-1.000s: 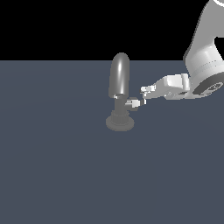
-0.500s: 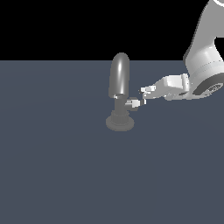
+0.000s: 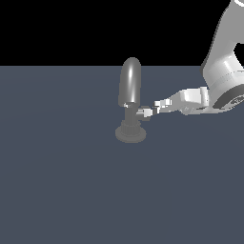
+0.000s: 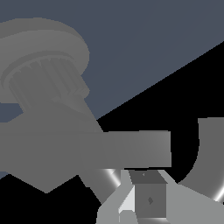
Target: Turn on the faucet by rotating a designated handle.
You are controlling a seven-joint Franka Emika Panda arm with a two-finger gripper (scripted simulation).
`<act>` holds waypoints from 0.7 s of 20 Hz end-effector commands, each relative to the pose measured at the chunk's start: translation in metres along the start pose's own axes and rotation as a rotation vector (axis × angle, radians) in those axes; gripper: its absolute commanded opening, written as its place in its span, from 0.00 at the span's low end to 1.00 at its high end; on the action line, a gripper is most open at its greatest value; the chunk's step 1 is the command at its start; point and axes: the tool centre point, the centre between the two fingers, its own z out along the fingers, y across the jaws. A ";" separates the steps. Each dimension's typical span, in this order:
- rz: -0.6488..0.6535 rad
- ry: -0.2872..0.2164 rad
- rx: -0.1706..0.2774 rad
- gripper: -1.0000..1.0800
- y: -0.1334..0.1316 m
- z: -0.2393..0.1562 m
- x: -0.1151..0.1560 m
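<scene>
So, faucet [image 3: 130,100] stands on a flat slate-grey floor [image 3: 57,181]; glossy grey metal, round stepped base, short neck, tall rounded capsule spout rising above the neck; handle [image 3: 144,113] is a short stubby lever with a whitish tip, sticking out of the neck toward the exterior view's right, far smaller than the spout; white robot arm [image 3: 224,71] reaches in from the faucet's right side in the exterior view, gripper [image 3: 153,109] right at the handle tip, touching or just beside it; too small there to tell if the fingers are apart or together.

Wrist view is very close; faucet [image 4: 43,74] fills it, ribbed neck and stepped base disc seen tilted; handle [image 4: 109,148] shows as a long flat grey bar running across from the neck, square end; one finger [image 4: 148,199] sits just beside the bar's underside, contact unclear; a curved grey piece lies past the bar's end, probably the spout; second finger not made out, so grip state cannot be told; exterior view alone gives the whole spout and the arm.
</scene>
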 end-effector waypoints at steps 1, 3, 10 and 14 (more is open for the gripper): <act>0.000 0.000 0.000 0.00 0.003 0.000 0.010; 0.000 0.000 0.000 0.00 0.005 0.000 0.018; -0.027 0.007 0.002 0.00 0.004 0.000 0.022; -0.016 0.004 0.001 0.00 -0.006 0.000 0.048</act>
